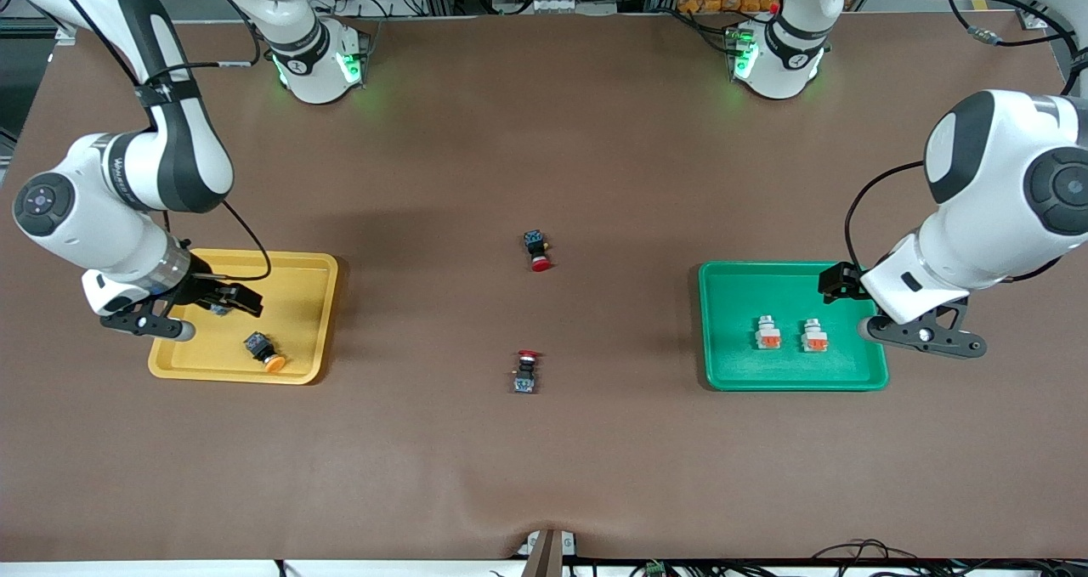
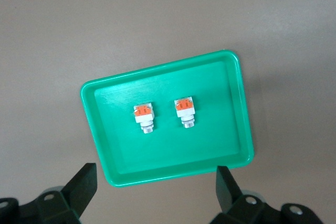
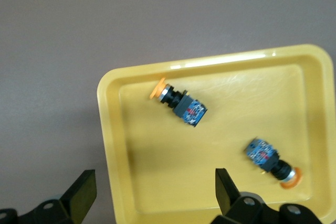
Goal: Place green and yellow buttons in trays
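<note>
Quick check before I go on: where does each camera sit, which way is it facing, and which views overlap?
Front view: high across the table, facing both bases; shows both arms, yellow tray, green tray, two red-capped switches mid-table.
Left wrist view: on the left arm, looking down on the green tray with two white switches; left gripper fingers open.
Right wrist view: looking down on the yellow tray, two orange-capped switches; right gripper open.
Each wrist view shares its tray with the front view.
</note>
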Available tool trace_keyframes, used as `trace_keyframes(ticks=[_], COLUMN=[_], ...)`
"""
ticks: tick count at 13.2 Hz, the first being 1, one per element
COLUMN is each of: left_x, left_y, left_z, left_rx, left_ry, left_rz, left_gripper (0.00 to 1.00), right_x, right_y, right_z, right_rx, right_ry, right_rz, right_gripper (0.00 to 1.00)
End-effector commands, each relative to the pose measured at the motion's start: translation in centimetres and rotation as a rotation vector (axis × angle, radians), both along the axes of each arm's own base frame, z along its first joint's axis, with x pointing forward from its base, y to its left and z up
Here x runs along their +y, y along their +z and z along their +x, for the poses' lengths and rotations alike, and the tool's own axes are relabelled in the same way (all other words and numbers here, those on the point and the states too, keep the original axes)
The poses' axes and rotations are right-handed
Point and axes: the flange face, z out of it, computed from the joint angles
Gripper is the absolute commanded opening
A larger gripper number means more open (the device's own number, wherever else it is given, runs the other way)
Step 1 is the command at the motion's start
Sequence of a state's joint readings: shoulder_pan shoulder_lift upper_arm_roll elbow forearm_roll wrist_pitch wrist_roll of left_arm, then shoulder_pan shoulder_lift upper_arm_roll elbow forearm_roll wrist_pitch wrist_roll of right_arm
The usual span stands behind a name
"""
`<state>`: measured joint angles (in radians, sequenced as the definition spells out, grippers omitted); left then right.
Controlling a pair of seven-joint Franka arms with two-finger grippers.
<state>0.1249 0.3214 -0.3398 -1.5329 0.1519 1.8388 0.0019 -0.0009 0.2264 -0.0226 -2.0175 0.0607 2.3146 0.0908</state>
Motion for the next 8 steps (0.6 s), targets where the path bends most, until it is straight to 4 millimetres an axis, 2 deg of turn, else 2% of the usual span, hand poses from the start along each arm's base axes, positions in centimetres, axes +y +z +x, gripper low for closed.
trace_keyframes(ticks=[1, 3, 5, 7, 8], left_x=[-0.5, -0.4, -0.2, 2.2, 2.7], left_y=[2.9, 4.1, 6.0, 8.5, 9.3], left_z=[-1.1, -1.7, -2.7, -3.8, -4.7], left_rx=[-0.019, -0.026, -0.027, -0.032, -0.01], left_ry=[0.01, 0.019, 0.042, 0.108, 0.116], left_rz=[0.018, 0.047, 0.011, -0.034, -0.037], left_gripper=[1.0, 1.0, 1.0, 1.0, 1.0], right_x=[-2.2, -1.9, -1.7, -0.9, -0.6], right_y=[2.8, 5.1, 8.2, 11.1, 12.2], right_z=[-1.6, -1.9, -3.1, -4.6, -5.1], right_rx=[-0.018, 0.018, 0.032, 0.045, 0.054], right_ry=[0.045, 0.05, 0.055, 0.069, 0.077], right_rz=[0.005, 0.012, 0.017, 0.021, 0.021], right_gripper=[1.0, 1.0, 1.0, 1.0, 1.0])
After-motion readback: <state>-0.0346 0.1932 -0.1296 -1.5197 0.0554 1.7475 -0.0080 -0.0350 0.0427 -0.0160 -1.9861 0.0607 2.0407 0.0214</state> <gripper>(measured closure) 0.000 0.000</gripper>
